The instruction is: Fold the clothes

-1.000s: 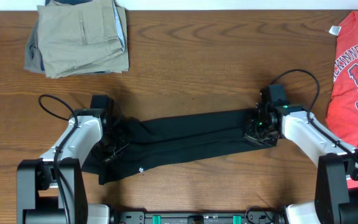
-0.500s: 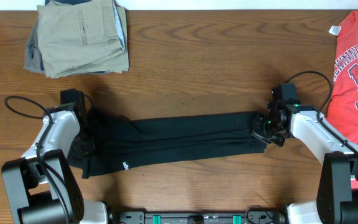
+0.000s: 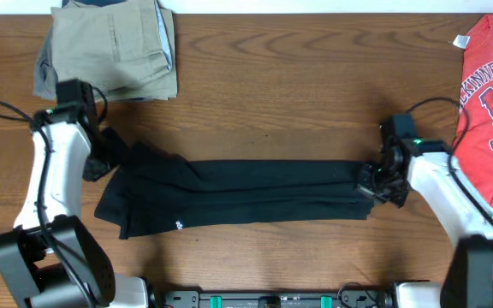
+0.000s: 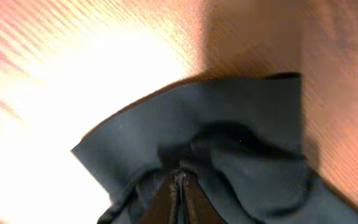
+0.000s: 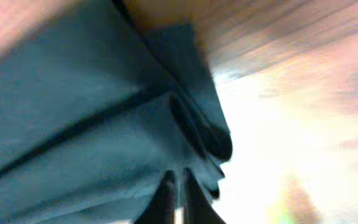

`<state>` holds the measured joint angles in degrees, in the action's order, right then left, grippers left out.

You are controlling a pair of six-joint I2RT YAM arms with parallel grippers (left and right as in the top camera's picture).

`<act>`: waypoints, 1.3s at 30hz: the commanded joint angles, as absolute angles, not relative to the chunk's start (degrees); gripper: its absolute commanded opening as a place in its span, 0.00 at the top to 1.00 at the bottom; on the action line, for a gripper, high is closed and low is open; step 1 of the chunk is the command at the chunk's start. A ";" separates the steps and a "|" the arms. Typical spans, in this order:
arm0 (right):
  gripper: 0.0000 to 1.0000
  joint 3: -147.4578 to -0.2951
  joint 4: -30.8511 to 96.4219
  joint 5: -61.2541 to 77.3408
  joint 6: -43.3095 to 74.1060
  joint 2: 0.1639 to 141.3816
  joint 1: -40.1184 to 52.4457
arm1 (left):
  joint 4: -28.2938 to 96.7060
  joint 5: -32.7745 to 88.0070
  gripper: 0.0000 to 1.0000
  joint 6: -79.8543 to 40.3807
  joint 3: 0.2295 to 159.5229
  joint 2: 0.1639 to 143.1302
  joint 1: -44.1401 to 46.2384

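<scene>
The clothes [image 3: 246,192], a black T-shirt, lie stretched into a long narrow strip across the middle of the table, with a small white logo [image 3: 178,226] near the front left. My left gripper [image 3: 101,161] is shut on the strip's left end, which lifts toward the back left. In the left wrist view the fingertips [image 4: 180,182] pinch a bunched fold of the clothes [image 4: 241,124]. At the strip's right end, my right gripper [image 3: 373,181] holds the edge. In the right wrist view its gripper [image 5: 176,180] stands almost together on the clothes [image 5: 73,112].
Folded khaki trousers [image 3: 109,51] lie at the back left, close behind the left arm. A red T-shirt [image 3: 486,103] with white lettering lies at the right edge, beside the right arm. Bare wooden table [image 3: 272,94] shows behind the strip.
My left gripper has moved left and toward the back, taking the shirt's left end along. The right gripper has shifted slightly right. The strip is now longer and flatter.
</scene>
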<state>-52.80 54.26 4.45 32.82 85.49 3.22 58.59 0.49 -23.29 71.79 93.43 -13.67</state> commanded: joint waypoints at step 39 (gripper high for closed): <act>0.72 -57.19 50.24 12.12 21.78 105.19 13.56 | 50.00 4.25 0.94 -28.14 46.98 93.23 2.87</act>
<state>-57.54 50.87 14.96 20.91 103.02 13.10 50.04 9.26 -27.24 48.18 93.32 5.39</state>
